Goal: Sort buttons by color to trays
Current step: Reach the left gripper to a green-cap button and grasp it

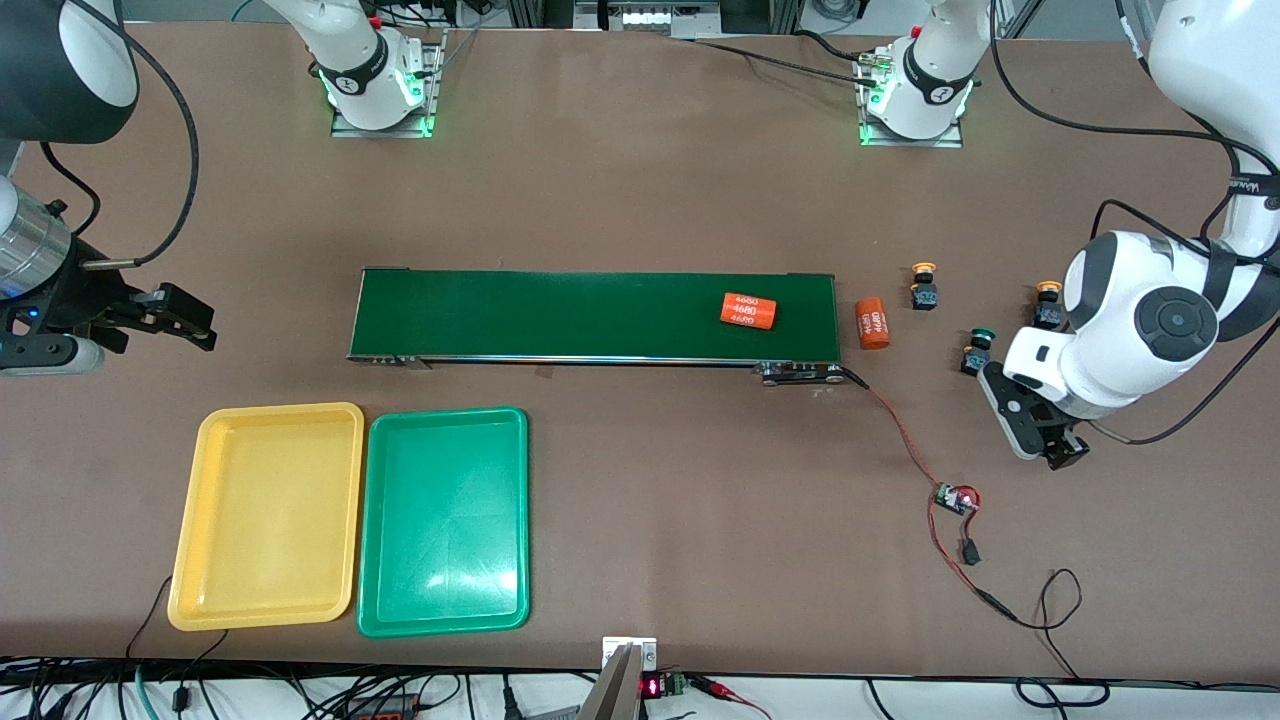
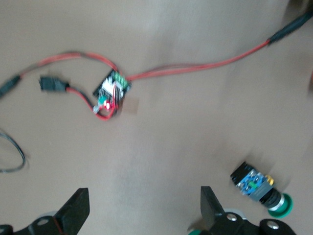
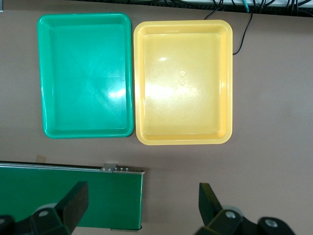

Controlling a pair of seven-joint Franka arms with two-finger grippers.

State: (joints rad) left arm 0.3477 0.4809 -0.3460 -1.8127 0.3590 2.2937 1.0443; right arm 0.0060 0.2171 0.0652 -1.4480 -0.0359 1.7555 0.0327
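Brown table (image 1: 640, 200): orange cylinders (image 1: 749, 311) read "4680"; both end effectors (image 2: 142, 210) (image 3: 142, 205) gape, empty.

The left arm reaches down at its end of the table, wrist bent low, and the left gripper (image 1: 1040, 440) hangs with fingers spread wide (nothing between them). The right gripper (image 1: 185, 322) hovers pointing down, likewise open and empty.

Long dark-green conveyor belt (image 1: 595, 315) sits mid-desk. One orange "4680" cylinder (image 1: 749, 311) lying on belt near left arm's end, second orange cylinder (image 1: 872, 323) on brown desk (image 1: 640, 200) just off that end. Small circuit board (image 1: 955, 499), red LED lit, wired to belt by red-black cable (image 1: 900, 430).
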